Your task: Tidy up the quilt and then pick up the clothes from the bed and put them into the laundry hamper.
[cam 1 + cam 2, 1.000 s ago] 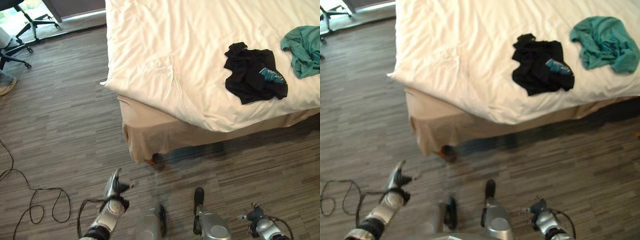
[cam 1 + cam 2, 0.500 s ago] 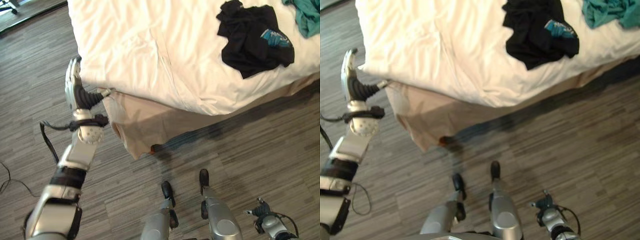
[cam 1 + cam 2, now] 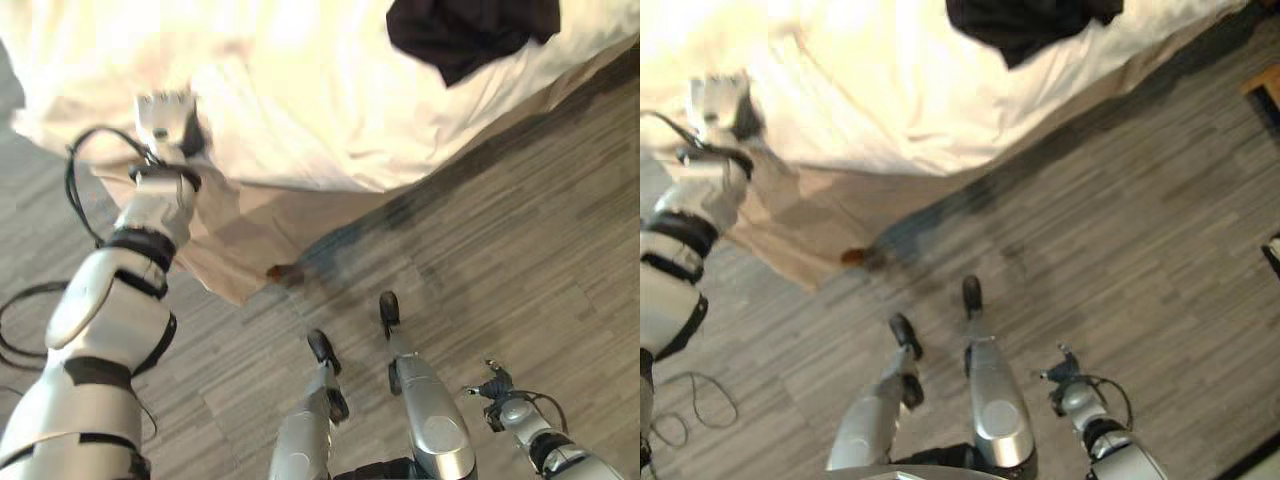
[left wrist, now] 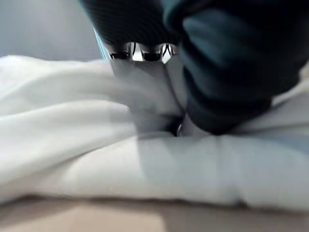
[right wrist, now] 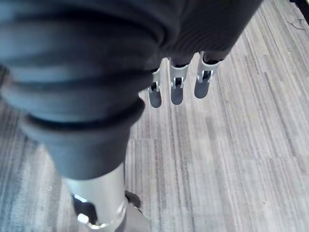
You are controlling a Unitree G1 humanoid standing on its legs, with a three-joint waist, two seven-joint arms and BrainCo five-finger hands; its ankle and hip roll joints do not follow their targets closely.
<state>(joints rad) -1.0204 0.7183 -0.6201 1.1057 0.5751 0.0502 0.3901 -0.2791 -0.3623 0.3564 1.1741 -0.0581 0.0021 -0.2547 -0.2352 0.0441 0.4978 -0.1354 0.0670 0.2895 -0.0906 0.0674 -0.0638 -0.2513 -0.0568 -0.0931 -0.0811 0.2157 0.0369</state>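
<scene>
The white quilt (image 3: 300,100) covers the bed and hangs over its near edge. At the bed's near left corner my left hand (image 3: 165,110) rests on the quilt's edge. In the left wrist view its fingers (image 4: 149,87) are bent, pressed against the quilt's folds (image 4: 72,125). A crumpled black garment (image 3: 470,30) lies on the quilt at the far right. My right hand (image 3: 495,385) hangs low over the floor, far from the bed, fingers (image 5: 175,87) relaxed and holding nothing.
A beige bed skirt (image 3: 240,240) hangs below the quilt down to the grey wood-pattern floor (image 3: 520,220). A wooden corner (image 3: 1265,85) and a dark object (image 3: 1272,255) show at the right edge.
The camera has tipped down and shifted, so the bed sits higher and the teal garment has left the view. My left hand has moved from beside the bed onto the quilt's corner.
</scene>
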